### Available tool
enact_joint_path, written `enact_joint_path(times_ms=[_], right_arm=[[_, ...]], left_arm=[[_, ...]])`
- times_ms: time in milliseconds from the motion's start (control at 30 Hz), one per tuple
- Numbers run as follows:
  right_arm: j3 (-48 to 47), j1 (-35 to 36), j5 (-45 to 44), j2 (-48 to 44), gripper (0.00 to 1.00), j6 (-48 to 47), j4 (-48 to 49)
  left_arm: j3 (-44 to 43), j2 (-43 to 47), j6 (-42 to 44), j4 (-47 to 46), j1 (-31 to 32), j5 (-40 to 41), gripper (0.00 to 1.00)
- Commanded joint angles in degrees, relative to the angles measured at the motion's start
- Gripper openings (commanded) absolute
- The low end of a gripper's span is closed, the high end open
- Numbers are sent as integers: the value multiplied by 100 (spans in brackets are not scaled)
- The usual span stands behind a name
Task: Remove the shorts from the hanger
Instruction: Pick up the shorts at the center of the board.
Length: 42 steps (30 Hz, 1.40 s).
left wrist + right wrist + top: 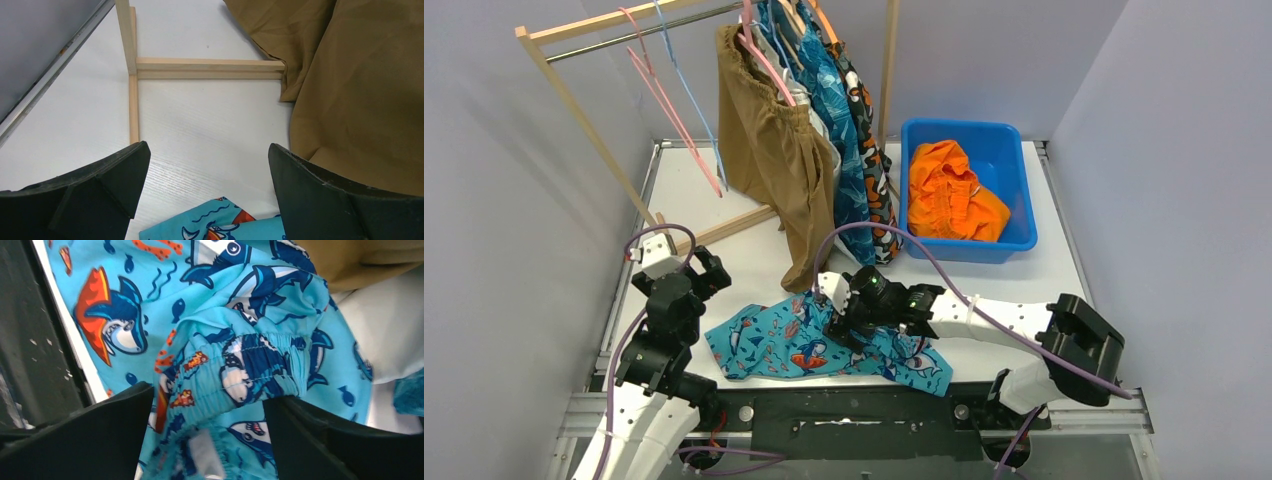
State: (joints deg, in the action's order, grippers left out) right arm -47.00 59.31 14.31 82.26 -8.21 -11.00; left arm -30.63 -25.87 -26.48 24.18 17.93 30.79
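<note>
**Markings.** The only label in view is a white tag (pixel 205 456) inside the waistband of the teal shark-print shorts (pixel 215 315). It is too blurred to read.

**Task items.** The shark-print shorts (pixel 824 345) lie crumpled on the table (pixel 724 205), off the wooden rack (pixel 574 105). Their lower hem reaches the near table edge. The brown shorts (pixel 774 150), blue patterned shorts (pixel 839 100) and camouflage shorts (pixel 876 175) hang on the rack, packed tightly together. A pale garment between the brown and blue pairs is mostly hidden. The orange shorts (pixel 954 195) lie in the blue bin (pixel 969 250).

**Grippers.** The right gripper (pixel 207 405) is over the shark-print shorts. Its fingers stand apart, with the bunched waistband lying between them and not pinched. In the top view the right gripper (pixel 842 328) covers that part of the fabric. The left gripper (pixel 207 165) hangs above the table with its fingers spread wide and holding nothing.

**Obscured.** The rack top is cut off by the frame. The brown shorts' hem (pixel 360 90) drapes over the end of the rack's foot bar (pixel 207 67).

**Clearance.** White tabletop shows between the left gripper (pixel 707 270) and the foot bar. A pink hanger (pixel 664 95) and a blue hanger (pixel 686 90) hang bare to the left of the brown shorts.
</note>
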Motion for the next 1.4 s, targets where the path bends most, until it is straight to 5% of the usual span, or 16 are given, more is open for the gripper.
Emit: enact_joint_path(times_ms=[0, 333, 533, 833, 1000, 1367], right_arm=[[-170, -26, -467, -235, 91, 76, -52], [692, -229, -1100, -817, 98, 112, 510], [601, -727, -28, 92, 98, 450, 714], [106, -858, 429, 1513, 97, 233, 552], [-41, -878, 290, 1633, 50, 217, 434], [200, -895, -226, 546, 1, 38, 507]], left_arm=[[-127, 66, 38, -195, -27, -38, 90], [-127, -12, 64, -245, -27, -90, 90], [-123, -23, 64, -246, -27, -108, 90], [-118, 45, 38, -195, -27, -84, 90], [-127, 70, 29, -174, -27, -80, 90], [-118, 65, 34, -199, -27, -102, 90]])
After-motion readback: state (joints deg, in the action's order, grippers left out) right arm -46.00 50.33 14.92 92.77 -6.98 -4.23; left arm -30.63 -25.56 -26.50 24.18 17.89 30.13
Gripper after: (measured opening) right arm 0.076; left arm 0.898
